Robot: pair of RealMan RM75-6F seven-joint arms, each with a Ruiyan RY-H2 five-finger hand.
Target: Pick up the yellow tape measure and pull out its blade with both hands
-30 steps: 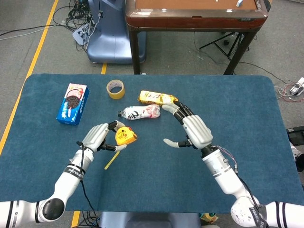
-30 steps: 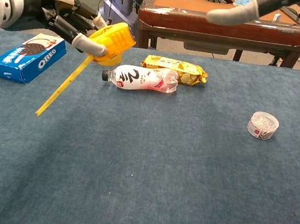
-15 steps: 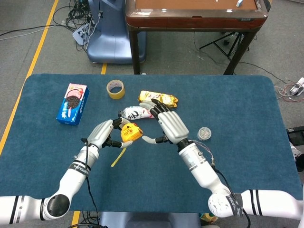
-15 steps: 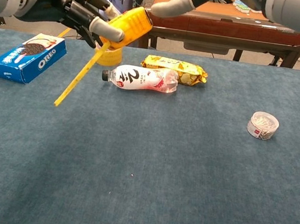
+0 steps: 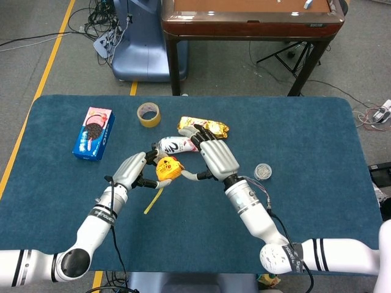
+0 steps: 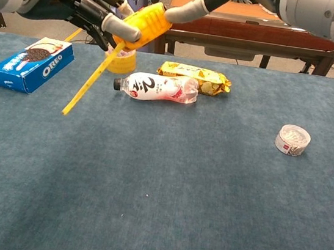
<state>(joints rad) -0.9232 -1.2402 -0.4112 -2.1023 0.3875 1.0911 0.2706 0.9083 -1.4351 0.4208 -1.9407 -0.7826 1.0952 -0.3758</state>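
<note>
**Yellow tape measure held aloft, second hand arriving**

The yellow tape measure (image 5: 167,169) is off the counter (image 5: 317,140), gripped by the left robot hand (image 5: 130,173), fingers wrapped round the case. A length of blade (image 6: 90,81) already hangs out, slanting down and to the left. The right robot hand (image 5: 215,160) is right beside the case with its fingers spread; one finger reaches to the case's right side and seems to touch it, but it holds nothing yet.

To do this step well, I judge the right hand should go for the free blade rather than the case: pinch the strip near where it leaves the housing, then draw the hands apart along the blade's own line while the left keeps the case steady. Pulling at an angle could kink the strip or twist the case out of the left hand's grip.

The head view shows both hands whole and how close they are over the counter, but the blade there is only a short yellow sliver. The chest view shows the blade's full hanging length and its slant clearly, plus the bottle (image 6: 156,88) lying behind and below; the right hand there is mostly cut off at the top edge.
</note>
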